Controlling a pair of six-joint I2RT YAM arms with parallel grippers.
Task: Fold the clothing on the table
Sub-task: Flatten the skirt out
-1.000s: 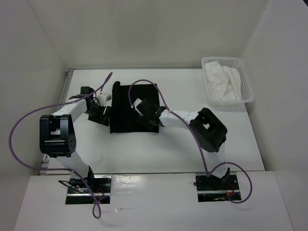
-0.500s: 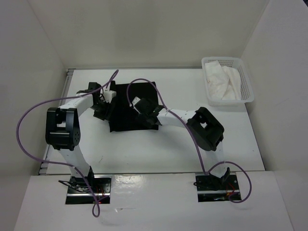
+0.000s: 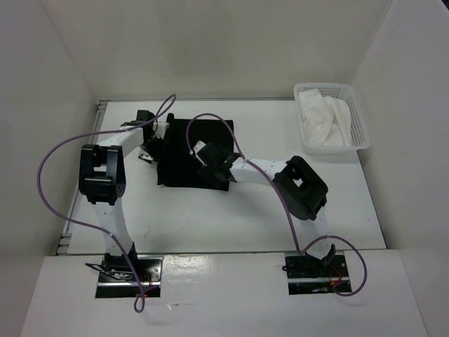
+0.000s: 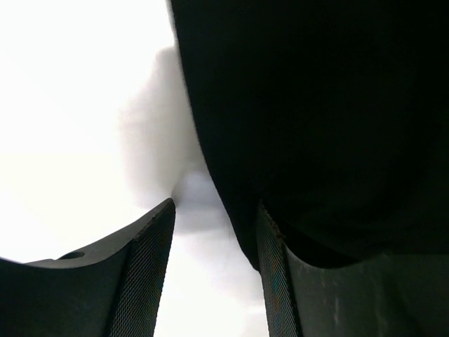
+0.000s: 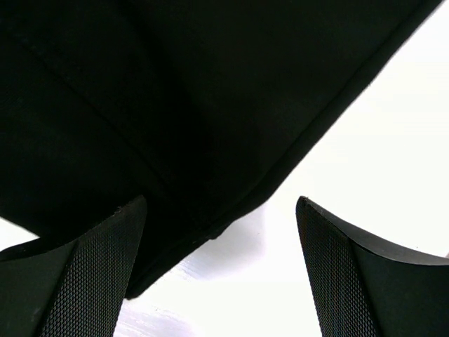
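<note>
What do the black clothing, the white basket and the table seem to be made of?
The clothing looks like soft matte black fabric: it lies limp, with a hem-like edge. The basket seems to be white plastic, judging by its moulded mesh walls. The table has a smooth white top, perhaps laminate, with a faint sheen.

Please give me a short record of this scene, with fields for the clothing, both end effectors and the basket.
clothing: black, spread on the white table, left of centre
left end effector: half open, at the clothing's left edge
right end effector: open wide, above a clothing edge
basket: white mesh, far right corner, holding white cloth
</note>
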